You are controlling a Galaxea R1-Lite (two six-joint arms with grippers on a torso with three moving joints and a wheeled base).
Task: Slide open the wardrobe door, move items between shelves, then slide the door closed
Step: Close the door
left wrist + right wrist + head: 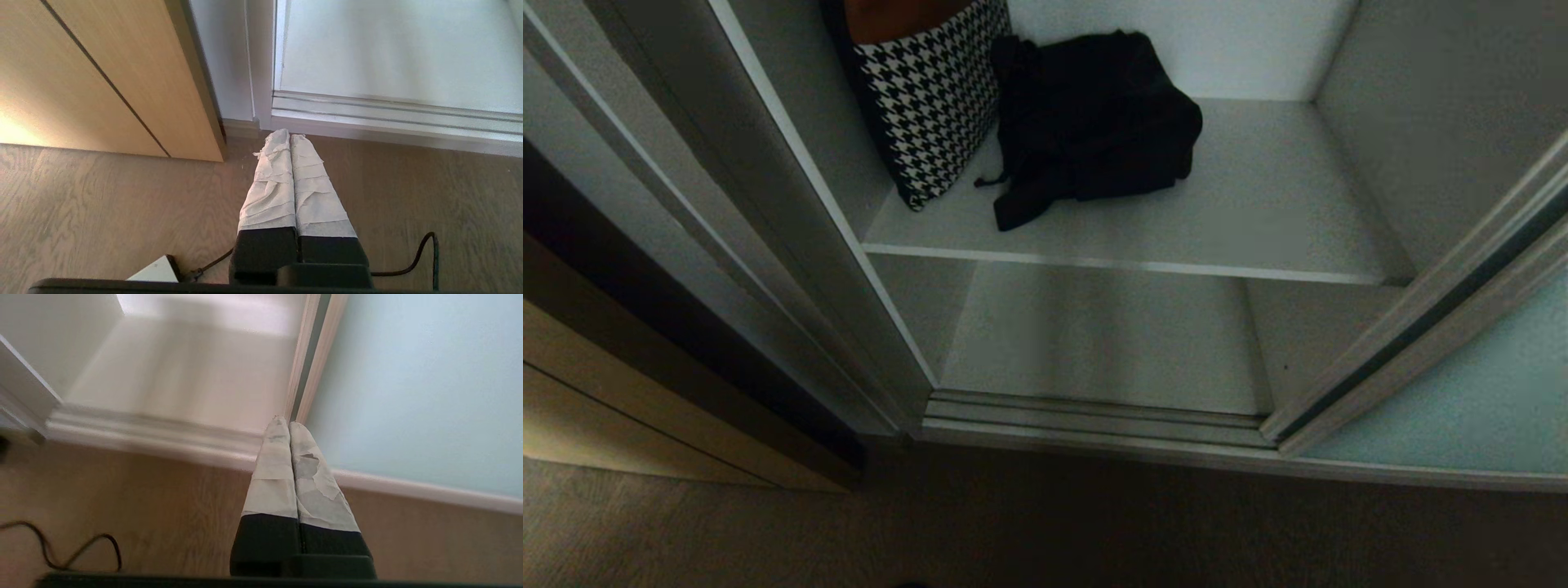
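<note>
The wardrobe stands open in the head view. A black fabric bundle point(1094, 122) with thin straps lies on the upper white shelf point(1258, 220), and a lower shelf point(1103, 335) sits beneath it. The pale teal sliding wardrobe door point(1462, 400) is pushed to the right, its silver frame edge slanting down. Neither arm shows in the head view. My left gripper point(289, 136) is shut, hanging over the wood floor before the door track. My right gripper point(287, 424) is shut too, its taped tips pointing at the frame edge of the door point(416, 388).
A houndstooth cushion or bag point(927, 98) leans at the shelf's left, beside the bundle. A beige wooden cabinet front point(102, 77) stands left of the wardrobe. The floor track point(1094, 416) runs along the threshold. Black cables point(77, 547) lie on the wood floor.
</note>
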